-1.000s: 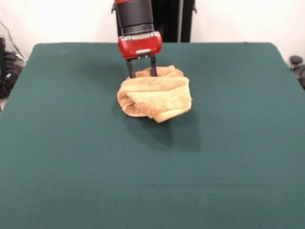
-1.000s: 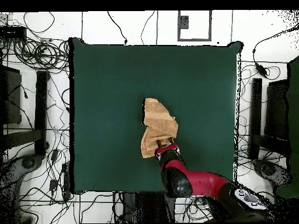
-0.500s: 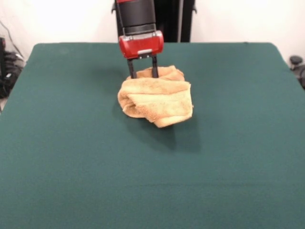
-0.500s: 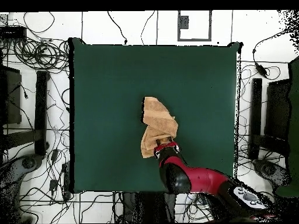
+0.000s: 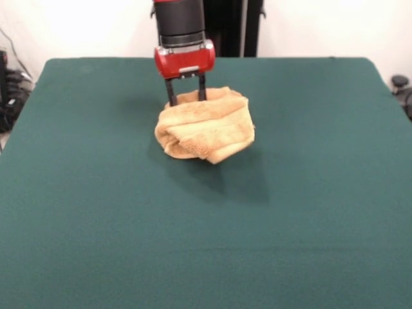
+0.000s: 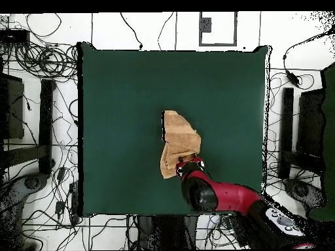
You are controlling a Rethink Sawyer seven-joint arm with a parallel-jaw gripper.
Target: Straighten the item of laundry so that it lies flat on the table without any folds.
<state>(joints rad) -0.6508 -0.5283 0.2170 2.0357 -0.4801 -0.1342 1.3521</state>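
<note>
The tan-orange towel (image 5: 206, 129) is bunched into a folded wad near the far middle of the dark green table (image 5: 90, 193). My gripper (image 5: 186, 98) comes down from above with its two black fingers (image 5: 170, 100) at the wad's far edge, shut on the cloth between them. The wad seems to hang slightly off the table, with a shadow below it. In the overhead view the towel (image 6: 178, 140) is a long crumpled strip, and the gripper (image 6: 188, 161) holds the end nearest the robot. No tag shows.
The green table (image 6: 118, 98) spreads wide on every side of the towel. Cables and stands (image 6: 39, 131) lie on the floor beyond its edges. The red arm (image 6: 222, 199) reaches in from the robot's side.
The gripper has shifted a little to the left in the front view, and the towel wad has moved along with it, keeping its bunched shape.
</note>
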